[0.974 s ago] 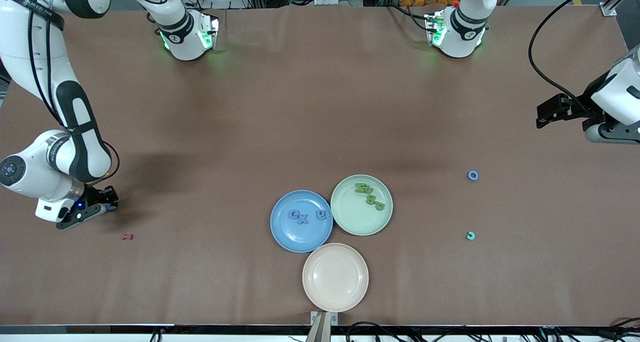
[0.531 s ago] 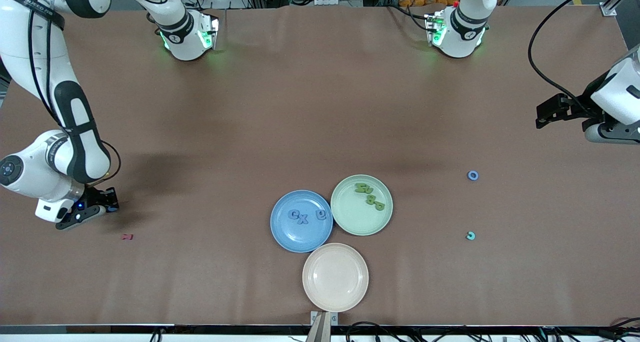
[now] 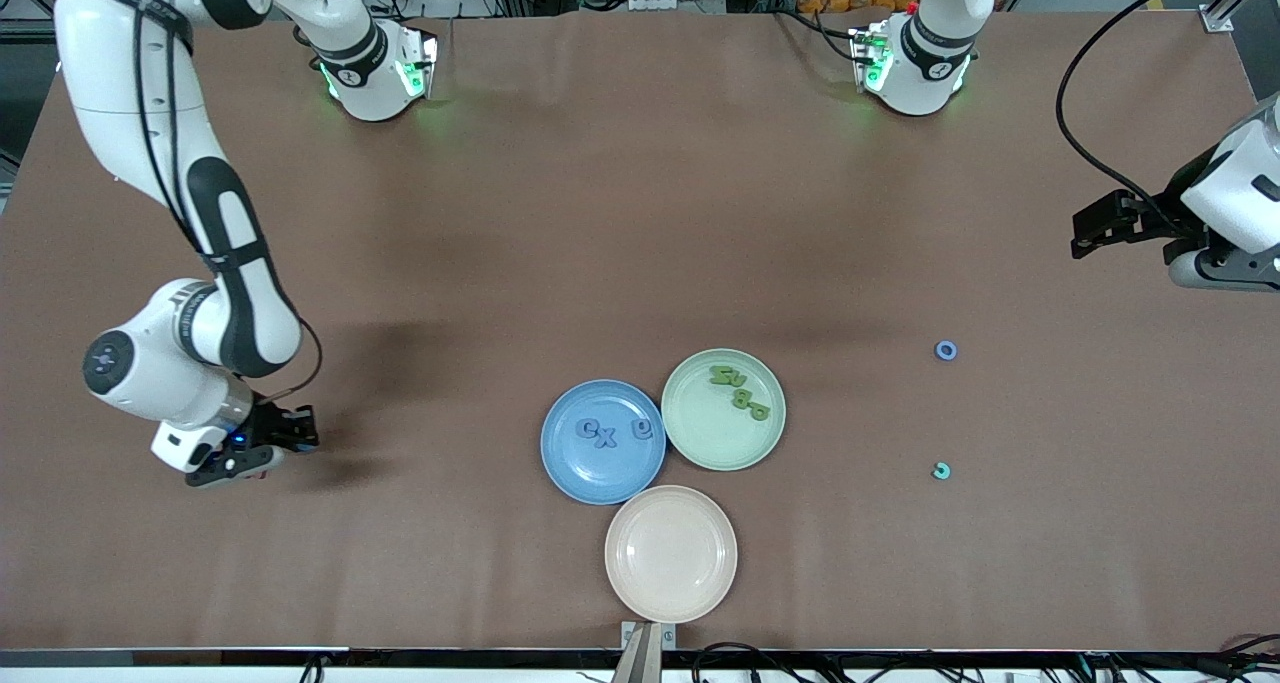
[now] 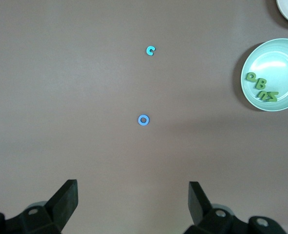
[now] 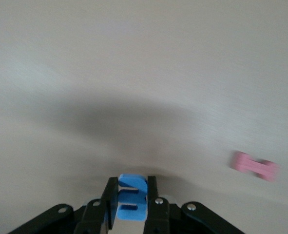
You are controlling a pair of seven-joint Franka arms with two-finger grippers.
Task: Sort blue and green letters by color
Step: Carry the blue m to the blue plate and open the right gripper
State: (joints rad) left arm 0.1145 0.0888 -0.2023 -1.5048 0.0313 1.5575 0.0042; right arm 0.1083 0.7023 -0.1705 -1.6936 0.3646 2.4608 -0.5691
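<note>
1. Right arm (image 3: 215, 253): glossy white rounded shells with black joint bands, a thin black cable running along it, grey lettering on the upper black band.
2. Its wrist ends in a black two-finger right gripper (image 5: 131, 197) with silver screws and a small blue light.
3. Both bases glow green.
4. Left gripper (image 4: 134, 204): matte black, blocky fingers (image 4: 66, 197), round silver screw heads.
</note>
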